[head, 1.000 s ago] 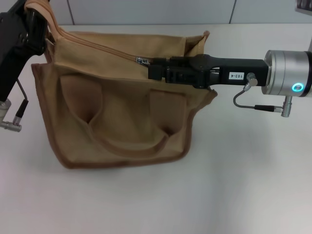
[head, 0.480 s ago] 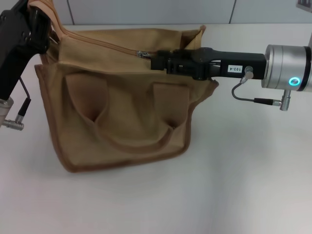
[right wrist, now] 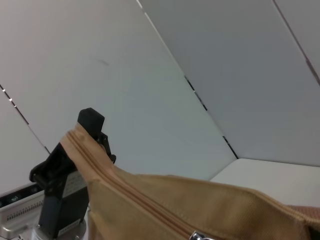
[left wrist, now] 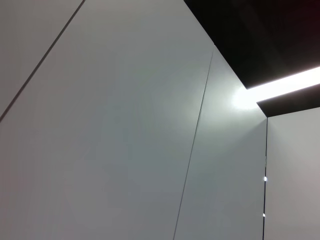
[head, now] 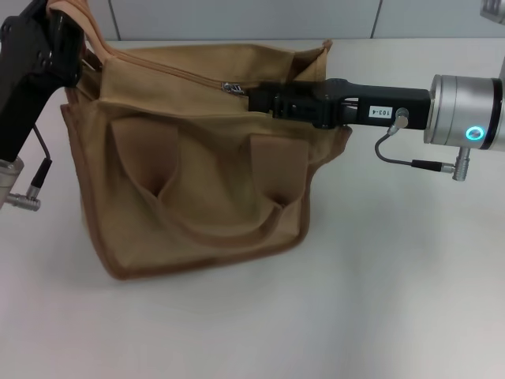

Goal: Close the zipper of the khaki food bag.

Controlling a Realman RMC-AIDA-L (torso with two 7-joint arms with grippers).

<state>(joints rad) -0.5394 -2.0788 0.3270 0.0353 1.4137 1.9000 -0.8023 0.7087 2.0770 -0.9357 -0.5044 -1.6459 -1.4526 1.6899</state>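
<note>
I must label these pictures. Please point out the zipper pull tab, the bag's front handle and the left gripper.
zipper pull tab [head: 230, 87], head view, silver metal.
front handle [head: 213, 229], head view, loop bottom.
left gripper [head: 61, 49], head view, at bag's end.

Head view looking down over khaki food bag [head: 197, 166], right wrist view close along its zipper [right wrist: 145, 202], left wrist view facing wall panels [left wrist: 125, 125]

My right claw [head: 251, 98] is hiding the zipper [head: 189, 76] beyond the pull; my left claw [head: 59, 39] is running off the frame's top edge.
</note>
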